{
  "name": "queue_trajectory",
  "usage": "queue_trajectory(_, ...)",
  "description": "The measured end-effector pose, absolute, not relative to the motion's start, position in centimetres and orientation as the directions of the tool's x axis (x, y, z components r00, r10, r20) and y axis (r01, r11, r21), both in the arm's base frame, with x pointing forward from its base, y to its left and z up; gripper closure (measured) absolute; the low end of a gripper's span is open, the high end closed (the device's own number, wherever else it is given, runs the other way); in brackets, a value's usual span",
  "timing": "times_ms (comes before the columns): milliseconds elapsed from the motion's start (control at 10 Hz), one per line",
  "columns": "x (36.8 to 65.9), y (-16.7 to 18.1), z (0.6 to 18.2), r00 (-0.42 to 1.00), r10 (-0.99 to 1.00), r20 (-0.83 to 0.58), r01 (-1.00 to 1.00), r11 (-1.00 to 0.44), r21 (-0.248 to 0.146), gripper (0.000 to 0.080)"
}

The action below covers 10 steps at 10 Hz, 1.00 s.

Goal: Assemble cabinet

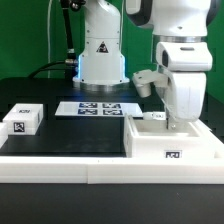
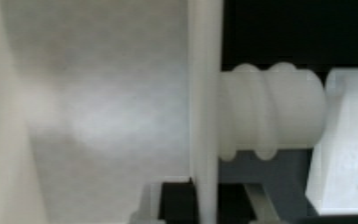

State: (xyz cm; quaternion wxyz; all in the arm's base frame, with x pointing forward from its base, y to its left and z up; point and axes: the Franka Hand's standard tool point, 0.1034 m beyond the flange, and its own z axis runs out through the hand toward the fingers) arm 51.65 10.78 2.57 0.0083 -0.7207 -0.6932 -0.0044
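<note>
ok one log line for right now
gripper at cabinet case top | grip state unclear | small tagged block apart, exterior view's left | marker board mid-table

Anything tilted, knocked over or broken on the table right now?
Nothing stands out. The large white boxy plastic case sits level; the small white tagged block lies flat, apart at the exterior view's left.
</note>
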Motion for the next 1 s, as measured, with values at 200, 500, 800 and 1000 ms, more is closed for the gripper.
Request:
queue_trajectory(200,51.64,11.64,2.59,0.060,0.998,0.017,0.998,-0.059,-0.007,0.0762)
queue_trajectory(500,51.62,11.52,2.56,0.070,0.997,0.016,0.998,-0.070,-0.008,0.0547)
queue_trajectory(800,51.63,11.46,2.56,0.071,0.997,0.016,0.997,-0.071,-0.008,0.0207)
queue_trajectory(1000,51.64,11.43,2.56,0.072,0.997,0.016,0.997,-0.071,-0.008,0.0078)
